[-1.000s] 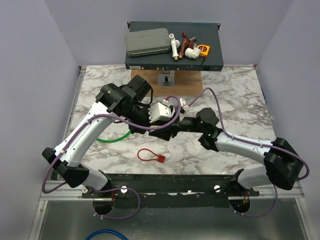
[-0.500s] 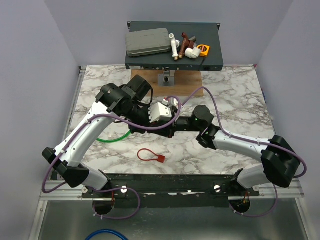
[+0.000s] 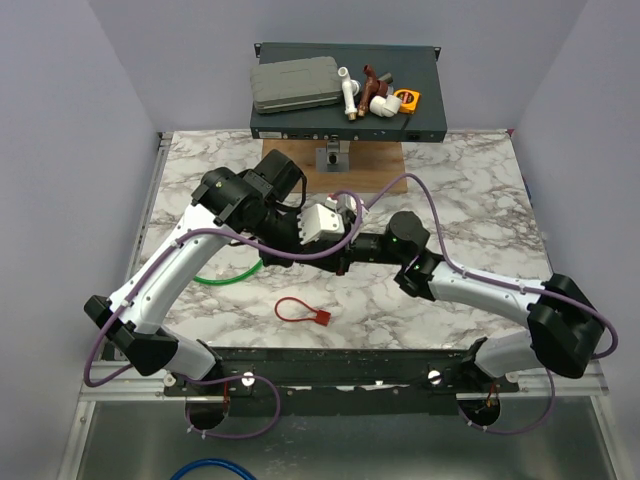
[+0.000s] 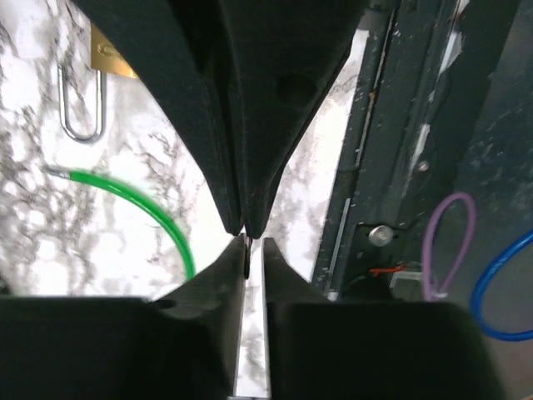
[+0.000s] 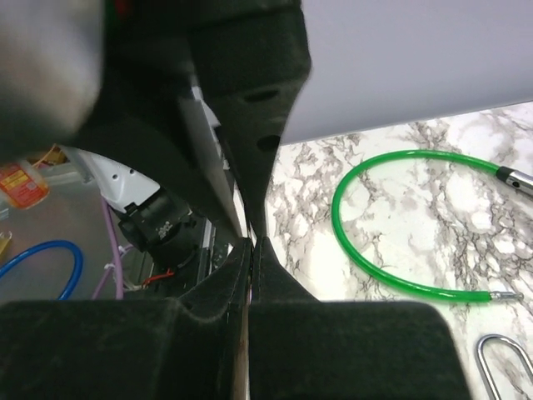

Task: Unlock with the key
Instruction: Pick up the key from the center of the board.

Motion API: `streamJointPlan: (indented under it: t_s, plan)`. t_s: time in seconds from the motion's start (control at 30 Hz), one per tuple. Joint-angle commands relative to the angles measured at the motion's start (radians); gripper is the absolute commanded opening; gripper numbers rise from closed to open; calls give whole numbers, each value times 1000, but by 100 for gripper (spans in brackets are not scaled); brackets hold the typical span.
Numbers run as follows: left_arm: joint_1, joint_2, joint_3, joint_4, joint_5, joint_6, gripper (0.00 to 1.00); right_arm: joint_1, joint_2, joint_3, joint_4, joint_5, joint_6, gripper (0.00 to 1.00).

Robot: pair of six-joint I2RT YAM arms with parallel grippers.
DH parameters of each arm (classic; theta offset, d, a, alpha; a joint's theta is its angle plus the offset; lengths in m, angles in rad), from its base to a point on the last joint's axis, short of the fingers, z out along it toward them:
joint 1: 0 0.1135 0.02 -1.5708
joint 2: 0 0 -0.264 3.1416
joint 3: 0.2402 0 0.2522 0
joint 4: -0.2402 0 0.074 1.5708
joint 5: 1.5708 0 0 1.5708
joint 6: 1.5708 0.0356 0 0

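**Left gripper (image 4: 253,243) and right gripper (image 5: 251,243) meet tip to tip; padlock (image 4: 112,60) lies apart on the table (image 3: 470,200)**

The marble table carries a dark rack unit (image 3: 428,125) at its far edge. On this unit lie a grey case (image 3: 295,85), some white and brown pipe fittings (image 3: 365,92) and an orange tape measure (image 3: 408,98). Just in front of the unit lies a wooden board (image 3: 370,158). The two arms bend in from the near edge and come together above the middle of the table. To the left of them a green cable (image 3: 232,276) curls on the marble. Nearer to the bases lies a red loop (image 3: 322,316) with a small tag.

The padlock lies flat on the marble, near one end of the green cable but not touching it, and well apart from both grippers. In the view from above the arms hide it.

The right gripper has its fingers pressed together, with no gap. The left gripper's fingers (image 4: 208,317) stand very narrow, and only a thin slit of marble shows between them. The tips of the two grippers touch or nearly touch. At that spot a thin dark sliver shows, too small to say if it is the key. I cannot tell what either gripper holds.
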Motion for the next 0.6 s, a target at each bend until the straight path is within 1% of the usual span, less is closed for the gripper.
streamJointPlan:
  t_s: [0.0, 0.07, 0.17, 0.2, 0.23, 0.3, 0.33, 0.37, 0.43, 0.5, 0.53, 0.57]
  plan:
    - [5, -25, -49, 38, 30, 6, 26, 1, -52, -16, 10, 107, 23, 1]
    - [27, -33, -67, 70, 40, 12, 36, -13, -66, -26, 1, 115, 42, 1]
    - [92, -34, -60, 93, 85, 30, 44, -44, -96, -54, -19, 111, 73, 1]
    - [120, -35, -57, 105, 110, 35, 50, -55, -109, -66, -24, 113, 80, 1]
    - [144, -41, -65, 124, 134, 46, 64, -63, -127, -80, -38, 117, 83, 1]
    - [190, -77, -115, 198, 196, 75, 86, -77, -163, -107, -70, 132, 85, 1]
    - [207, -107, -157, 261, 211, 92, 98, -82, -185, -121, -84, 144, 88, 1]
    - [213, -137, -220, 335, 216, 98, 99, -85, -204, -138, -101, 158, 91, 1]
    - [213, -192, -313, 419, 239, 153, 99, -93, -244, -164, -133, 192, 100, 1]
    - [215, -168, -337, 415, 247, 158, 99, -103, -286, -185, -168, 236, 105, 1]
    - [217, -165, -375, 425, 253, 150, 99, -105, -309, -189, -194, 264, 104, 1]
    - [217, -171, -417, 424, 259, 176, 99, -110, -332, -190, -221, 294, 102, 1]
